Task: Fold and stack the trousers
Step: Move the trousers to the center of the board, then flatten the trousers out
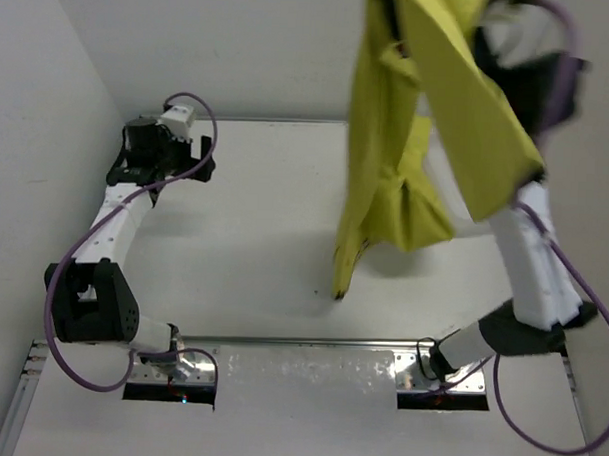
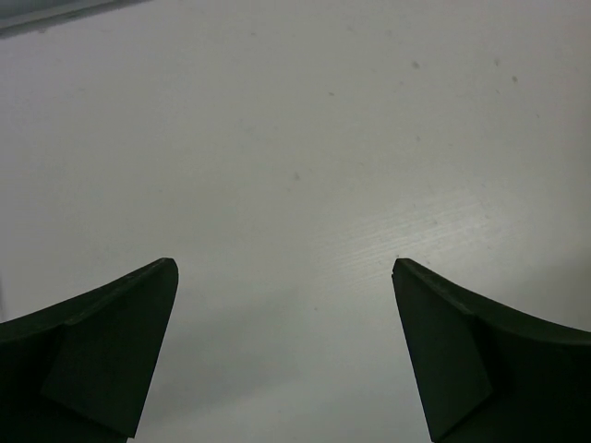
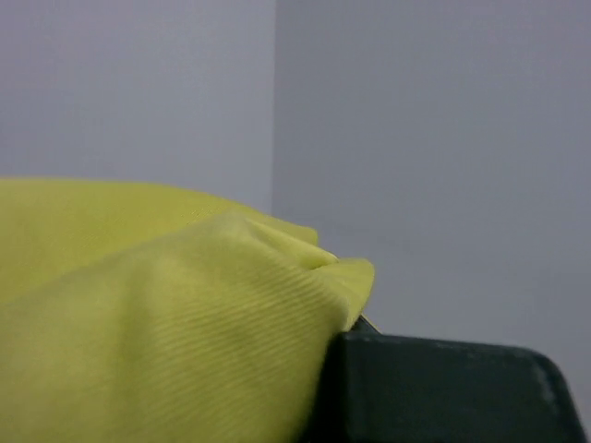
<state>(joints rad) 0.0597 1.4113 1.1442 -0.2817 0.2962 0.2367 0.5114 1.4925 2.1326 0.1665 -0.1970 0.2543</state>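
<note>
The mustard-yellow trousers [image 1: 407, 162] hang in the air over the right half of the table, and one narrow end reaches down to the tabletop. My right gripper [image 1: 503, 35] is raised high at the top right and is shut on the trousers' upper part. In the right wrist view the cloth [image 3: 166, 305] is bunched over the gripper [image 3: 314, 369], and only one dark finger [image 3: 443, 388] shows. My left gripper [image 1: 139, 157] hovers well above the far left of the table, open and empty. Its fingers [image 2: 111, 351] are spread wide over bare table. No waistband trim shows.
The white table [image 1: 245, 226] is walled on the left and at the back. A metal rail [image 1: 300, 344] runs along the near edge between the two arm bases. Purple cables loop beside both arms.
</note>
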